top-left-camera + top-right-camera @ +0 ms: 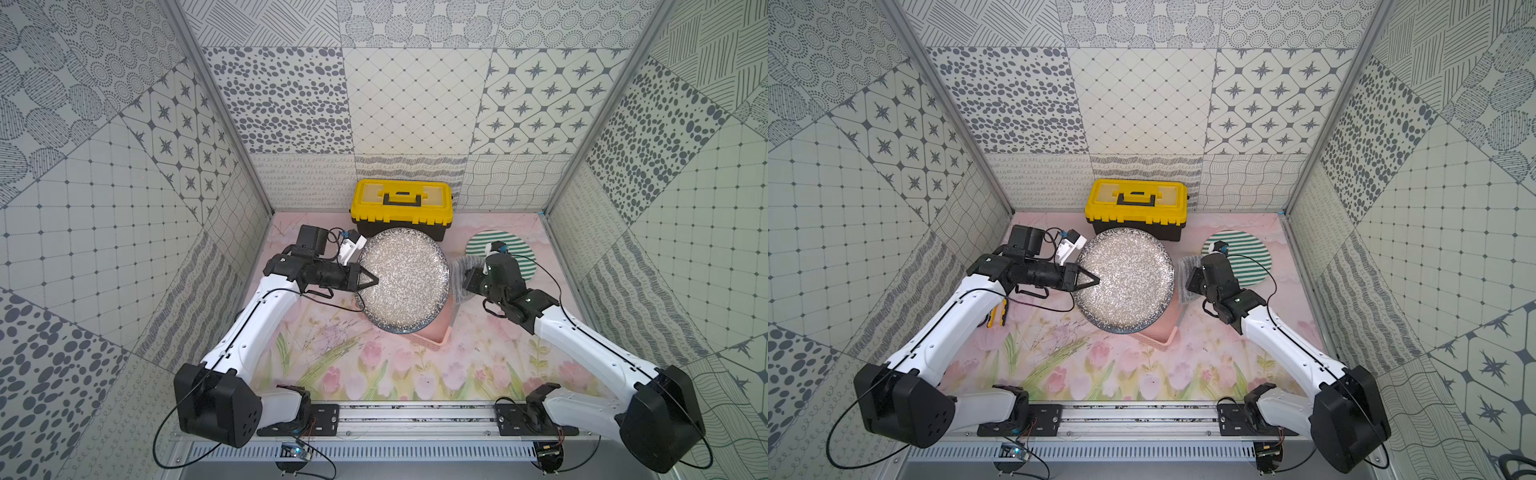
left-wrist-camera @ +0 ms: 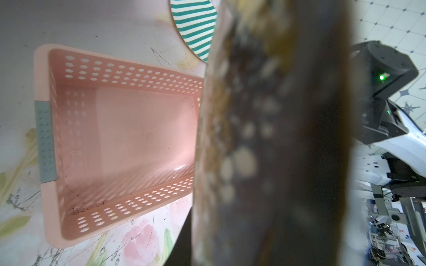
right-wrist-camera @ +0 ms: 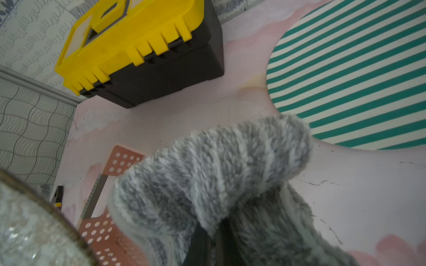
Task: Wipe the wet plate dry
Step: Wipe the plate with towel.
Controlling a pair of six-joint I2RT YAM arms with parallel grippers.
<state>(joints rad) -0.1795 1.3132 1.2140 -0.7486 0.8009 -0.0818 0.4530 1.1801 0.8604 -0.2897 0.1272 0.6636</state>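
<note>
Left pincer point(image 1: 375, 280) is clamped narrow on the left rim of the speckled plate point(image 1: 403, 280), one finger over the face. The plate is lifted and tilted above the pink basket point(image 1: 434, 338), which shows only as a corner past the plate's near edge in both top views. The left wrist view gives what they can't: the basket's perforated walls point(image 2: 129, 73) and grey handle pad, open side toward the camera, with the plate's rim point(image 2: 272, 138) a close blur across the picture. Right pincer point(image 3: 213, 241) is hidden under its wrist in both top views; the right wrist view shows dark fingers closed on the grey striped fleece cloth point(image 3: 219, 172), which bunches over them. The cloth point(image 1: 459, 272) sits just beside the plate's right edge, and the wrist view shows basket between the two, so they're apart. Farther out on the floral counter point(image 1: 374, 365): a green-striped disc point(image 1: 521, 257) behind the right wrist and a yellow-black toolbox point(image 1: 401, 203) at the back wall. A yellow-black tool point(image 1: 998, 318) beside the left arm appears in only the top right and right wrist views.
</note>
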